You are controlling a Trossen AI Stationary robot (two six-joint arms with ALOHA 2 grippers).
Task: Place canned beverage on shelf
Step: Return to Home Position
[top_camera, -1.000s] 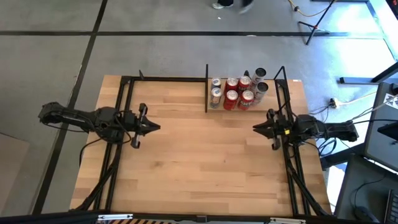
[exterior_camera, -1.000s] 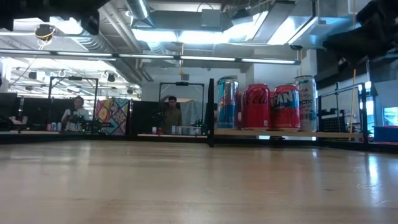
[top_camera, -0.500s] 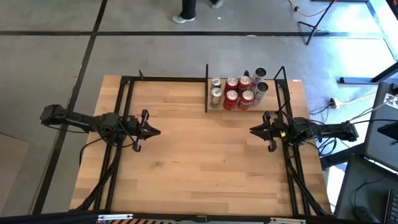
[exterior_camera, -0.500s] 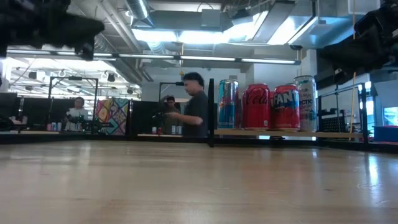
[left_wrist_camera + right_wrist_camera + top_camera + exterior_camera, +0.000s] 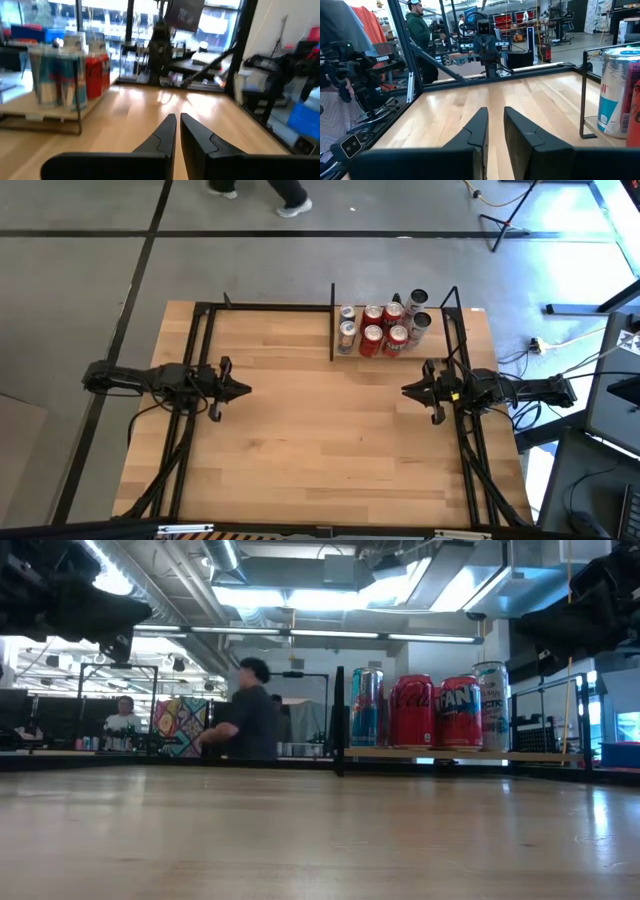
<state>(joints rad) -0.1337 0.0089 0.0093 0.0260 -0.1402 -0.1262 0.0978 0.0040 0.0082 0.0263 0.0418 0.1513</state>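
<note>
Shelf: the shelf [image 5: 470,753] stands at the far right of the table [image 5: 320,450], with black posts at its edge.
Cans: the cans [image 5: 372,335] stand upright on the shelf. The high view counts eight tops. The low view shows only the near four: blue-silver, two red, and white.
Left gripper: the left gripper [image 5: 246,389] is over the table's left side and points right. Its wrist view shows the fingers [image 5: 166,132] all but touching, holding nothing.
Right gripper: the right gripper [image 5: 405,391] is at the right, nearer than the shelf, and points left. Its fingers [image 5: 479,125] leave a slim gap and hold nothing.
Room: the low view shows a blurred person [image 5: 245,720] beyond the table. The high view catches only feet on the floor at the far edge.
</note>
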